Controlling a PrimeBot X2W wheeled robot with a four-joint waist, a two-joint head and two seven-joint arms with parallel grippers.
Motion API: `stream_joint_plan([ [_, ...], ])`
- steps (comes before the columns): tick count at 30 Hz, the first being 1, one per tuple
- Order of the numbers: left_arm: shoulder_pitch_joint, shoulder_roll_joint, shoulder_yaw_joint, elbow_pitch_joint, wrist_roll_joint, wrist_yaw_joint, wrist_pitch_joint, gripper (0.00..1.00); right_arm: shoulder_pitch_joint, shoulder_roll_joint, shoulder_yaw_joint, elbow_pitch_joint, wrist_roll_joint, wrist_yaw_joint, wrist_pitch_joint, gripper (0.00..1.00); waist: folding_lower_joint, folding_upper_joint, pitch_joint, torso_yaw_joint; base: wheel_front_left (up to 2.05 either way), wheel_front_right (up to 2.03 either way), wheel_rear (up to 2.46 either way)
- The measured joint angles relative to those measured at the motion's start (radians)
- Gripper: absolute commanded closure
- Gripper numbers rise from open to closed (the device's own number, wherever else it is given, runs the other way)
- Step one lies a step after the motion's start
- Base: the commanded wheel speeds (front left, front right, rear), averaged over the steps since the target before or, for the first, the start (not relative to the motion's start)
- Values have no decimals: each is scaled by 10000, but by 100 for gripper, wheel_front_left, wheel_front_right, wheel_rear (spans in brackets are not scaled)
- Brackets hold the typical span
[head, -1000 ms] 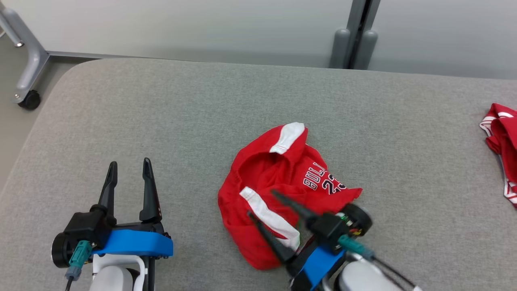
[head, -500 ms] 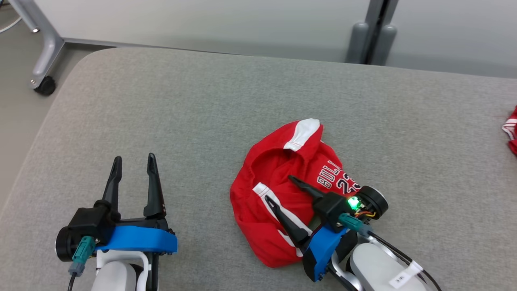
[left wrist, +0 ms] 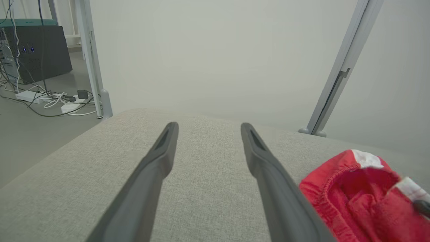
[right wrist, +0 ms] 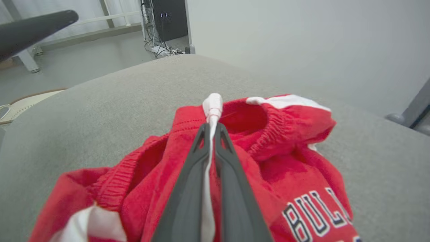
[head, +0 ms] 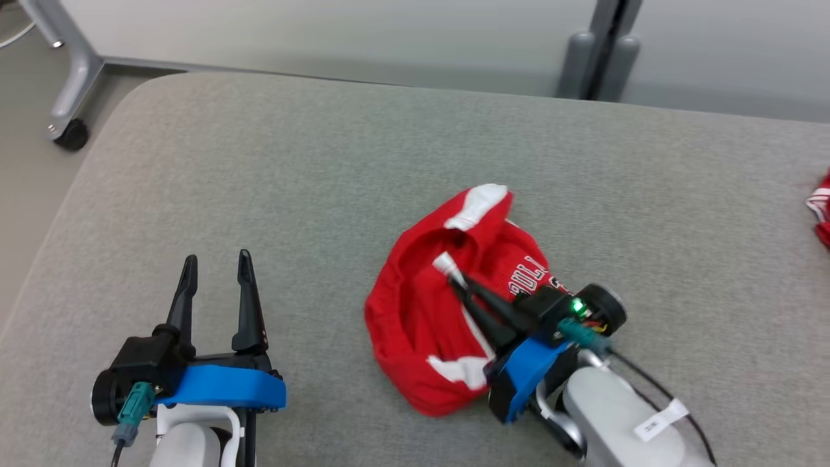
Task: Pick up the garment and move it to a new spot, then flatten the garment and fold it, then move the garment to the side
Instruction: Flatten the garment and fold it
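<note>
The red Bulls shorts lie crumpled on the near middle of the grey upholstered tabletop. They are not yet lifted, so the task looks barely begun: carrying, flattening, folding and setting aside all remain. The right gripper is clenched on a white strip of the shorts beside the elastic waistband, probably side trim, though it could be a drawcord. The left gripper stands released and empty, well apart to the left. The tabletop is woven fabric with a rounded corner. Behind it rises a pale partition. Another red garment pokes in at the right edge, and a caster sits on the floor, far left.
</note>
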Motion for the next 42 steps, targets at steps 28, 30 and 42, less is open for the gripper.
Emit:
stream_joint_plan([
  [28, 414, -6, 19, 35, 140, -140, 0, 0, 4341, 224, -7434, -3275, 855, 0, -221, 0, -2, 0, -778, -1853, 0, 0, 0],
  [30, 433, -6, 40, 33, 194, -169, 0, 0, 4332, 226, -7534, -3710, 761, 0, -221, 0, -2, 0, -805, -1881, 0, 0, 0],
  [42, 469, -6, 230, -33, 351, -274, 0, 0, 4226, 238, -6372, -5722, -708, 0, -222, 0, 0, 0, -752, -1916, 0, 0, 0],
])
